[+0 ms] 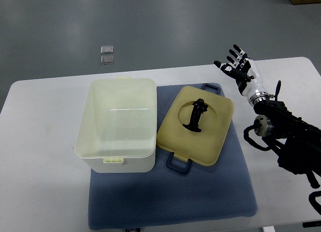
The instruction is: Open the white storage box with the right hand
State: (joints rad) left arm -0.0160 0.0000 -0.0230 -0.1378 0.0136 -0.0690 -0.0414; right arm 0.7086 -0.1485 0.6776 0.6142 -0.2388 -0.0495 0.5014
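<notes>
White tabletop and a blue textured mat (200, 192) carry the cream, stiff-looking plastic storage box (118, 124), already open, its light rigid lid (195, 124) lying alongside, best gripped by the black handle (196, 115), while the right hand (237, 65) hovers spread and empty.

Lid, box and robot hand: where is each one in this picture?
lid (213, 142): top view, bare front right part.
white storage box (118, 154): top view, front rim.
right hand (234, 66): top view, palm.
</notes>
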